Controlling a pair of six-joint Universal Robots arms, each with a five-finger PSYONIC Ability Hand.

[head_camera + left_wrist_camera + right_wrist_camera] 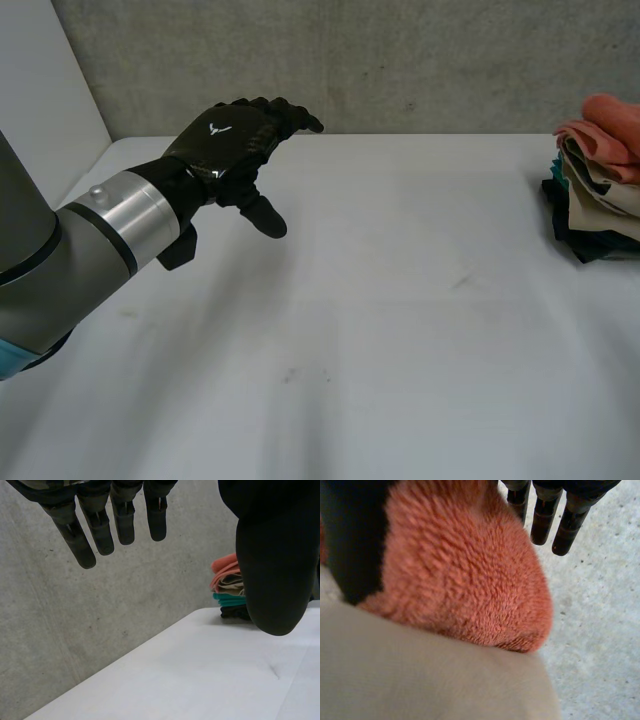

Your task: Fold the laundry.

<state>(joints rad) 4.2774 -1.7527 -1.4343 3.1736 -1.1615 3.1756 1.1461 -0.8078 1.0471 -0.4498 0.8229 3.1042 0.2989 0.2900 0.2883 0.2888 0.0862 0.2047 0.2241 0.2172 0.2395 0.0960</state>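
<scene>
- Nearest your head camera, the left arm [60, 260] stretches in from the near left over the counter [400, 330], its grey joint ringed in black. The left hand [228, 140] is raised clear of the surface, fingers loosely extended and spread, thumb hanging down, nothing in its grasp.
- The counter is white and matt, with a few faint scuffs. A grey concrete wall [400, 60] closes it at the back and a plain white panel [40, 90] at the left.
- The laundry pile [600, 190] sits at the counter's far-right edge, close to the wall and well apart from the left hand. An orange fleecy cloth [465, 570] is on top, a beige cloth [420, 680] beneath it, then a teal cloth [231, 600], with a dark cloth [234, 612] at the bottom.
- The stack's layers lie flat, rounded folds turned toward the counter's middle. You cannot tell its long axis, since it runs past the head view's edge.
- The right hand [545, 515] hangs over the orange cloth, fingers straight and apart beyond its fold, thumb on the other side. You cannot tell whether they touch the fleece.
</scene>
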